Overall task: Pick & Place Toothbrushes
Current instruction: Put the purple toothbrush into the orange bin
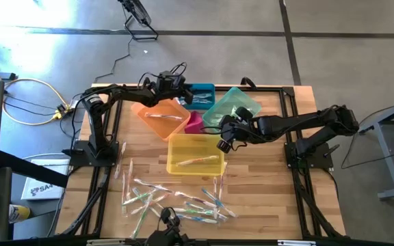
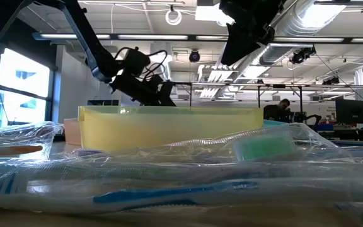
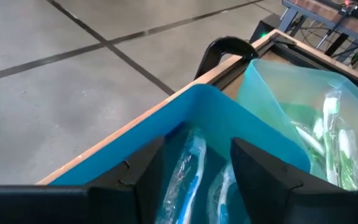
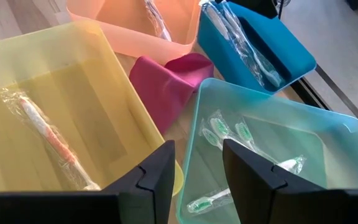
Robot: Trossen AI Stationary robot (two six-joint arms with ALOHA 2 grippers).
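my left gripper point(image 1: 183, 96) hangs over the blue bin point(image 1: 200, 95) at the far side of the table point(image 1: 272, 205). in the left wrist view my two fingers point(image 3: 263, 180) stand apart with nothing between them, and below the gap lie wrapped toothbrushes with blue accents point(image 3: 188, 168) on the blue bin's floor.

my right gripper point(image 1: 226, 140) hovers near the middle of the table, above the place where the yellow bin point(image 1: 195, 152) and the teal bin point(image 1: 232, 107) come close. its fingers point(image 4: 157, 174) are spread and empty in the right wrist view.

bins, as seen:
- yellow bin: one wrapped toothbrush with an orange accent point(image 4: 48, 134), lying along the floor.
- orange bin point(image 1: 163, 117): at least one wrapped toothbrush point(image 1: 164, 117) inside.
- blue bin: several wrapped toothbrushes leaning against its wall in the right wrist view.
- teal bin: several green-accented toothbrushes point(image 4: 225, 130) on the floor, one more wrapped one toward a corner.
- magenta bin point(image 4: 166, 84): tipped and wedged between the orange, yellow and teal bins; contents cannot be told.

the unsorted pile of toothbrushes point(image 1: 176, 201) lies loose on the wood at the near side of the table, apart from the bins. in the low view it fills the foreground, with a blue-handled one point(image 2: 175, 192) nearest the camera and the yellow bin's wall behind it.
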